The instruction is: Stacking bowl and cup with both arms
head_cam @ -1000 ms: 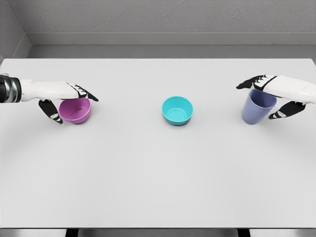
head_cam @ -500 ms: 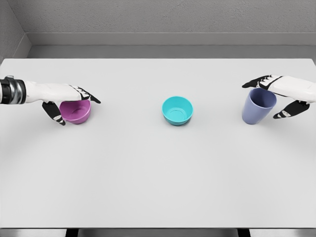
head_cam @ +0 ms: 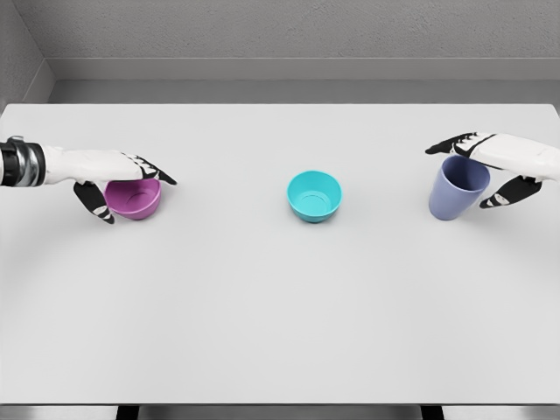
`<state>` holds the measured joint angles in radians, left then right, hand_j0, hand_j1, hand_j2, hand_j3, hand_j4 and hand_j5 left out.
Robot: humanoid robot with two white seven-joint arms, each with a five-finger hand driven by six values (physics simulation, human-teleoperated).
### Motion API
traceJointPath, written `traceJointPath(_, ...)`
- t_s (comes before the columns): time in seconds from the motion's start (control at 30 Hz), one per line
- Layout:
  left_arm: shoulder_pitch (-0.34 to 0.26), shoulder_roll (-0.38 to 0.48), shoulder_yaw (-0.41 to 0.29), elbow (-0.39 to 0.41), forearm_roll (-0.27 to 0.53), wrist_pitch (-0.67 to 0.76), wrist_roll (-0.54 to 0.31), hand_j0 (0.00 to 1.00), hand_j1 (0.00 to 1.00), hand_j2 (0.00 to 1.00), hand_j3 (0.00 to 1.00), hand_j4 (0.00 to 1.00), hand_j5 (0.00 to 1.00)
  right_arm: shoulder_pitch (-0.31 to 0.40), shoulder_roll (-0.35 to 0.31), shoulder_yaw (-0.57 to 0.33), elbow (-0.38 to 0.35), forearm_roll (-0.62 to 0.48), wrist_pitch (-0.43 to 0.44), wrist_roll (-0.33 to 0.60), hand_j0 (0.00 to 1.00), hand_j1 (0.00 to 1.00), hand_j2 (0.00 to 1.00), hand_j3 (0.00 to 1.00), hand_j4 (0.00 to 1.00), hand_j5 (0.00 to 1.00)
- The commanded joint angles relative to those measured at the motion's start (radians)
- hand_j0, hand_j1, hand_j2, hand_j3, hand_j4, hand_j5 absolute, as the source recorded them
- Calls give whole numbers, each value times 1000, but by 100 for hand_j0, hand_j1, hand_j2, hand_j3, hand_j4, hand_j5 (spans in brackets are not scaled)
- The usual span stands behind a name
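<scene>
A single head view looks down from above the near edge of the table [head_cam: 280, 332], facing its far edge and the grey wall [head_cam: 289, 31] beyond

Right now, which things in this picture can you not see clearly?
All in the head view:
- Purple bowl: the left hand covers its rim, so whether they touch is unclear.
- Blue cup: the right hand hides its far rim; grip unclear.
- Both arms: cut off by the picture's side edges.
- Table: legs barely visible.
</scene>
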<state>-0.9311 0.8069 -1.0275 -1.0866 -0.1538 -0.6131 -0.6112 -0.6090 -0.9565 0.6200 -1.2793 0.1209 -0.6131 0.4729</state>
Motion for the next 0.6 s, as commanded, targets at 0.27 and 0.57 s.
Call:
traceJointPath(0.27,0,-6,3,10,-1,2,0,100,100,100,100,100,100,0,1,4,2,-4,2,0,100,100,100,100,100,100)
traceJointPath(0.57,-2,-6,14,8,0,2,0,100,100,100,100,100,100,-2,1,6,-3,-4,2,0,100,100,100,100,100,100)
